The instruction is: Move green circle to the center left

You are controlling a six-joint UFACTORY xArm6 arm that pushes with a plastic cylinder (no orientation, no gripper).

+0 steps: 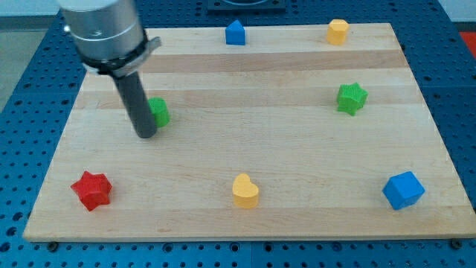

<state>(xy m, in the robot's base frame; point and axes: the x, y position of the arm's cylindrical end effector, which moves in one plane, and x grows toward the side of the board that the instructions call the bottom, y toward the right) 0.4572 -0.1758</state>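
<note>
The green circle (pixel 159 112) sits on the wooden board (pixel 238 160) at the view's left, about mid-height. The dark rod partly hides its left side. My tip (pixel 146 135) rests on the board at the circle's lower left, touching or nearly touching it. The arm's grey housing fills the view's top left.
A red star (pixel 91 190) lies at the bottom left, a yellow heart (pixel 245 190) at the bottom middle, a blue cube (pixel 403 190) at the bottom right. A green star (pixel 351 98) is at the right, a blue house-shaped block (pixel 235 33) and a yellow hexagon (pixel 338 31) along the top edge.
</note>
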